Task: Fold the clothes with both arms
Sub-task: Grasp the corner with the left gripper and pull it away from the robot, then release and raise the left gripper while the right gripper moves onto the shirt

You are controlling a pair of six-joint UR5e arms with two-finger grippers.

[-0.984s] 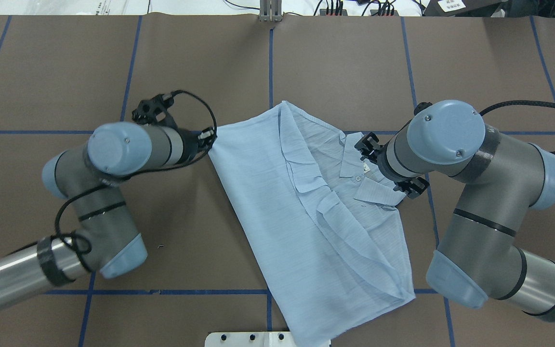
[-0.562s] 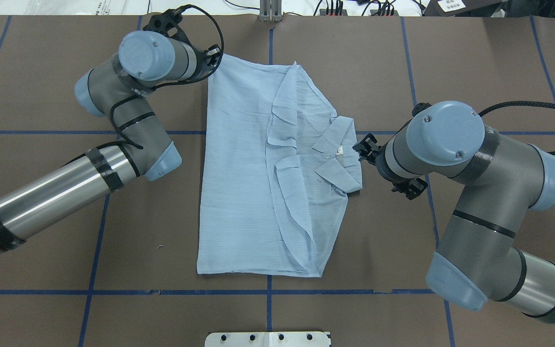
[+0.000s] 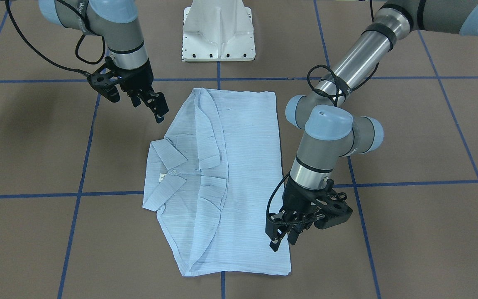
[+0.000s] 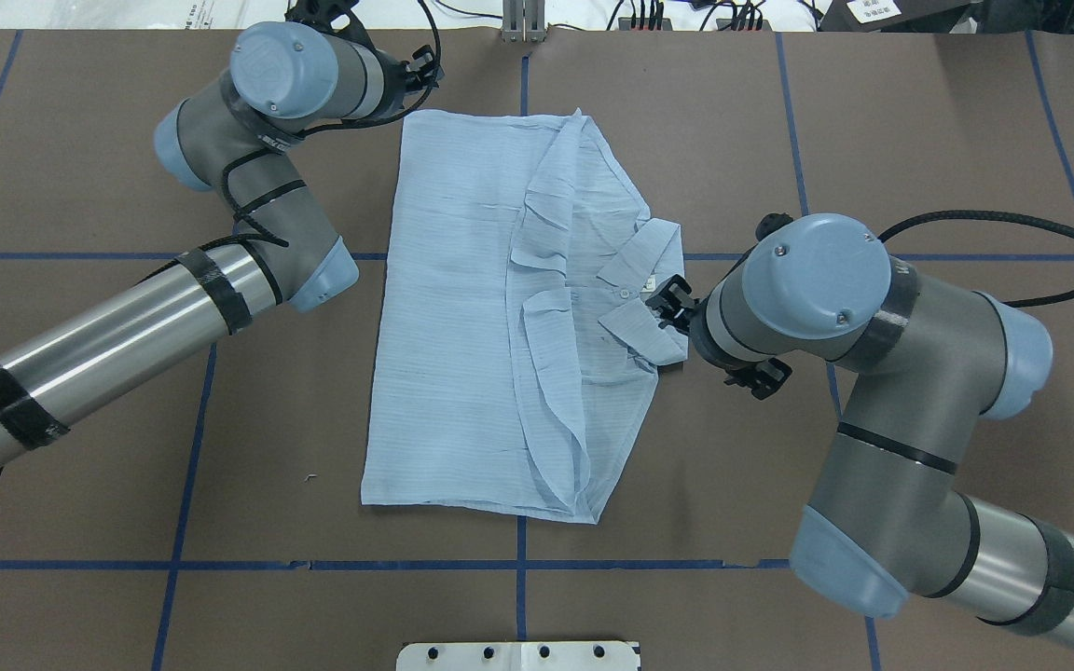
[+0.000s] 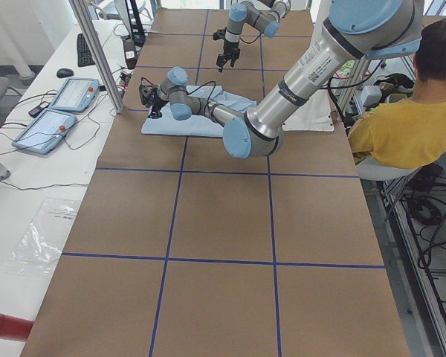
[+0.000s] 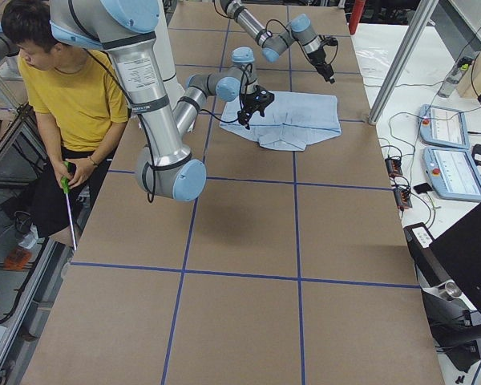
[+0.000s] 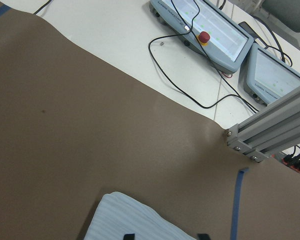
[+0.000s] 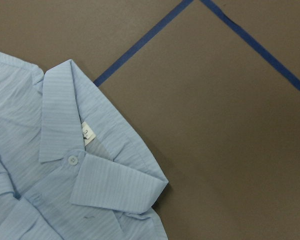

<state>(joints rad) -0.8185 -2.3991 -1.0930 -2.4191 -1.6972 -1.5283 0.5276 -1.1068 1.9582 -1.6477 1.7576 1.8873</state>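
Light blue and finely striped, the thin button-up shirt (image 4: 462,326) lies flat in the middle of the brown paper-covered table (image 4: 779,140). It is folded into a rough rectangle whose long sides run away from the robot. Its collar (image 4: 644,280) points to the robot's right, about halfway along that edge. The right wrist view shows the white neck label (image 8: 86,133) with a small white button (image 8: 72,159) just beside it.

The black two-finger left gripper (image 3: 282,241) hangs over the shirt's far corner on the robot's left, jaws apart and empty. In its wrist view that rounded corner lies ahead and to the left of the two fingertips (image 7: 128,236). The black right gripper (image 3: 149,109) hovers just beside the collar, off the cloth, with its fingers spread and holding nothing.

The fabric looks very light and limp. It will probably sag, drag and crease rather than keep its shape, and the loose flaps on top could slide open if it is lifted from one point. The collar looks like the stiffest part, but a poor handle. A better hold is likely a shallow pinch through all layers at two matching corners of one short edge, one per arm, raised together, low and evenly.
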